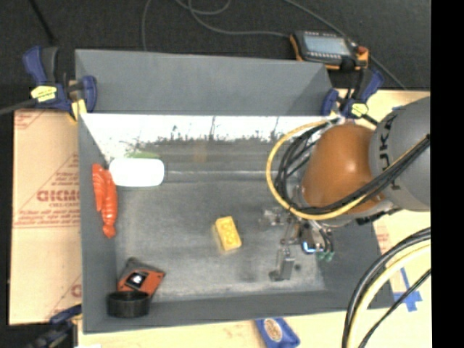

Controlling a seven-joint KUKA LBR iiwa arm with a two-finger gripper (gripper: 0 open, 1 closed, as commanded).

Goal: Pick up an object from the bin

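I count five loose things in the bin [94, 267], one of each kind. Against the left wall lies one orange rubbery toy [106, 198], stretched along that wall. In the near left corner sits one black round piece [128, 304], and touching it one orange-and-black item [142, 279]. Toward the far left corner, just beside the orange toy's upper end, rests one white oval thing [136, 172]. Mid-floor lies one yellow block [228, 234], tilted, alone. My gripper [284, 261] hangs to the right of it, over bare floor near the right wall, apart from the block, which is the nearest thing to it. I cannot tell whether it is wide or narrow.
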